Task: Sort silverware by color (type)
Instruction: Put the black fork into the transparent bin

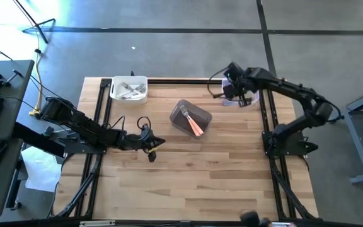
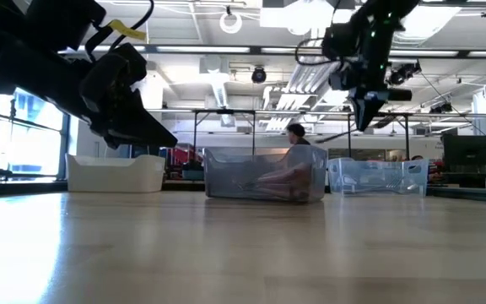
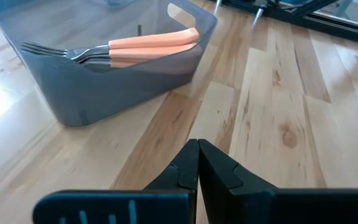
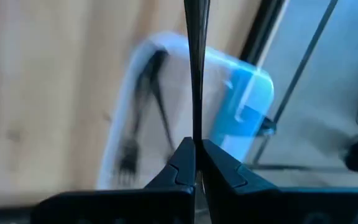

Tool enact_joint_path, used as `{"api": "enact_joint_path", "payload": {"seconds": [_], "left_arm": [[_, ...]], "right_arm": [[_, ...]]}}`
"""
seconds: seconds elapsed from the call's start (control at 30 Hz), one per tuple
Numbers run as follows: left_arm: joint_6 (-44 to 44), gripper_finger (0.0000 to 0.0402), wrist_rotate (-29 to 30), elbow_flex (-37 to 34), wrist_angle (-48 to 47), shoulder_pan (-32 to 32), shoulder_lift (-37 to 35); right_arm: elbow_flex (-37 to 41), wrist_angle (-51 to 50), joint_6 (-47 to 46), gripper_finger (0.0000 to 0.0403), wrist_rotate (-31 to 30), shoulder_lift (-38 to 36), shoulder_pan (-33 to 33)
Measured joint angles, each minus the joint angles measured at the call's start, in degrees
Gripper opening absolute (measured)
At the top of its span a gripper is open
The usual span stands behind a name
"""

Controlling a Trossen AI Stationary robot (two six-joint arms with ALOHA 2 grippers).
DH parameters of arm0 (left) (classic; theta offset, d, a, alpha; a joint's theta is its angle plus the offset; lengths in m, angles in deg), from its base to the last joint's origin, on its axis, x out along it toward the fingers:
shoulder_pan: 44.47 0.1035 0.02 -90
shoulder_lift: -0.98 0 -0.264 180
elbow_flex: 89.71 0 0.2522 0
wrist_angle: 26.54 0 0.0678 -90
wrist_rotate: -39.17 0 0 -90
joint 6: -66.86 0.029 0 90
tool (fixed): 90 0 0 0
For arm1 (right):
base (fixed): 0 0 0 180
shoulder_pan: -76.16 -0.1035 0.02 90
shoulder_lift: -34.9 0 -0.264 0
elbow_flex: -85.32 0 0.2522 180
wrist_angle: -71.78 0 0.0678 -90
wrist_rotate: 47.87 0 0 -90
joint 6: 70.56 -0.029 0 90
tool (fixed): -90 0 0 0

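Note:
My right gripper (image 4: 196, 149) is shut on a black fork (image 4: 196, 68) and hovers over the clear tub (image 4: 166, 99) at the table's far right (image 1: 244, 99); dark forks (image 4: 148, 93) lie blurred inside it. Orange-handled forks (image 3: 148, 46) lie in the grey tub (image 3: 104, 87) at the table's middle (image 1: 191, 118). White-handled forks (image 1: 130, 91) lie in the white tub (image 1: 129, 81) at the far left. My left gripper (image 3: 198, 149) is shut and empty, above bare wood to the near left of the grey tub (image 1: 155, 146). My right gripper pinches the black fork between its two fingers at one end of the slim dark shaft (image 4: 196, 127). The fork sticks out sideways from the fingertips, crosswise to them, above the clear tub. It is lifted clear of the tub and table. Which end is held does not show.
The three tubs stand in a row across the far half of the table (image 1: 188, 183). Black frame rails (image 1: 99, 120) run along the left and right edges. In the low view a person (image 2: 296, 135) shows in the room beyond the table.

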State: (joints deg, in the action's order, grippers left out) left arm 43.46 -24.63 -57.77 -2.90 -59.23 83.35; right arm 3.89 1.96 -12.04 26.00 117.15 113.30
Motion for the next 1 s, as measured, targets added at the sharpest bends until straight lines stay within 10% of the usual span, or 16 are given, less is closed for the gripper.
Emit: {"api": "enact_joint_path", "payload": {"seconds": [0.27,1.0], "left_arm": [[0.0,0.0,0.1,0.0,-0.2,-1.4,0.0],[-0.7,0.0,0.2,0.0,-0.2,-1.4,0.0]], "right_arm": [[0.0,2.0,10.2,0.0,-4.0,7.2,11.2],[0.0,7.7,10.3,0.0014,-2.0,17.7,14.8]]}}
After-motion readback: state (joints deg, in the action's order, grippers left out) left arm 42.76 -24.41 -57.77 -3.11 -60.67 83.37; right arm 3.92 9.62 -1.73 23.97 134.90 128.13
